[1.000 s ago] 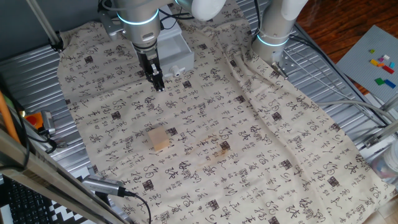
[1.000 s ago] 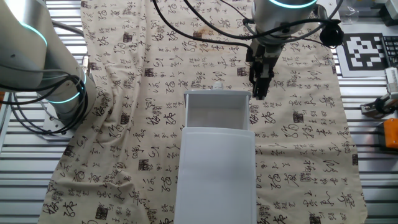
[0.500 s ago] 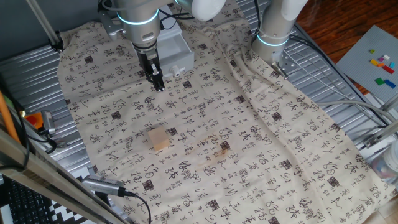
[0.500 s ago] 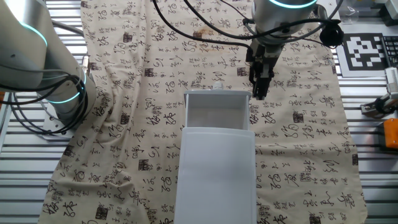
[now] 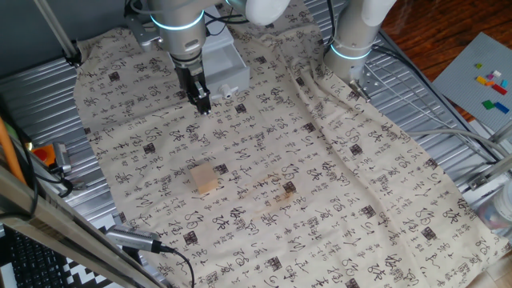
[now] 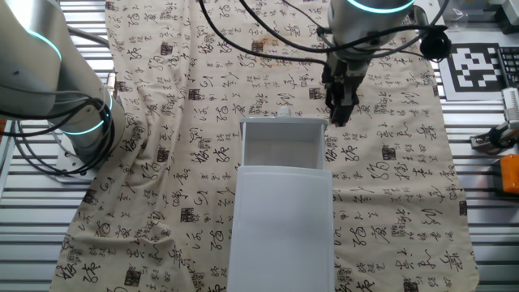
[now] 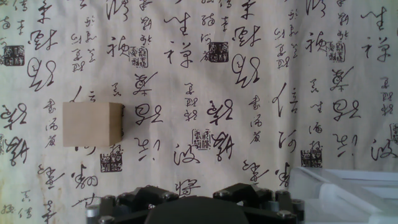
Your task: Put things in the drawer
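Note:
The light-tan wooden cube (image 5: 204,178) lies on the printed cloth, well in front of the drawer; the hand view shows it at the left (image 7: 92,124). The white drawer (image 5: 224,68) stands at the back of the cloth with its tray (image 6: 282,146) slid out and empty; a corner of it shows in the hand view (image 7: 342,193). My gripper (image 5: 202,104) hangs beside the tray's front corner (image 6: 339,115), fingers open and holding nothing, above the cloth and apart from the cube. The cube does not show in the other fixed view.
An orange-brown stain (image 5: 284,196) marks the cloth right of the cube. A second robot's white base (image 5: 352,40) stands at the back right, its arm also at the left of the other fixed view (image 6: 49,81). Cables (image 5: 152,244) lie at the cloth's front edge.
My gripper has stayed in place beside the drawer. The cube and the drawer have not moved.

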`<move>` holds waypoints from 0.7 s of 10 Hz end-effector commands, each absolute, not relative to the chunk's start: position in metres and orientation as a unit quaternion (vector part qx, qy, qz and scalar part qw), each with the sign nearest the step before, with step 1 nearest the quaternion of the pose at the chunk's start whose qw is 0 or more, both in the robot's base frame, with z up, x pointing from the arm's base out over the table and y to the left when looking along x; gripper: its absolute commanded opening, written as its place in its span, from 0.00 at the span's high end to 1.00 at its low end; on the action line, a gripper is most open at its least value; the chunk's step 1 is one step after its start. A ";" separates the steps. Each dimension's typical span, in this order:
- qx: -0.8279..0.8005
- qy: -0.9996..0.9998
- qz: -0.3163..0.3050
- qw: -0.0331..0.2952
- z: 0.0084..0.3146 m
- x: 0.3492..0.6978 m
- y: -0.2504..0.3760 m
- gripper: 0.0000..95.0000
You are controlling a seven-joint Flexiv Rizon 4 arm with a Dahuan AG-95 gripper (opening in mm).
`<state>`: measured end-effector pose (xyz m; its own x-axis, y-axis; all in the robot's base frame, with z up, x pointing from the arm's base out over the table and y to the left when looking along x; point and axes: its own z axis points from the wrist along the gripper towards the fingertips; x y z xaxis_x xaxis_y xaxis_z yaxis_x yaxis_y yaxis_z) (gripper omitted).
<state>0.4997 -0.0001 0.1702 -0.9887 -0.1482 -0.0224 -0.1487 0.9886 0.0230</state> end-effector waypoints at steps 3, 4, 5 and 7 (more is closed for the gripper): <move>-0.113 0.993 0.019 0.015 0.171 0.503 0.000 1.00; -0.113 0.993 0.019 0.013 0.171 0.507 0.002 1.00; -0.113 0.993 0.019 0.009 0.172 0.510 0.003 1.00; -0.107 0.994 0.019 0.000 0.170 0.525 0.017 1.00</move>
<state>0.5267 0.0182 0.1698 -0.9769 -0.2137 -0.0054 -0.2137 0.9762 0.0377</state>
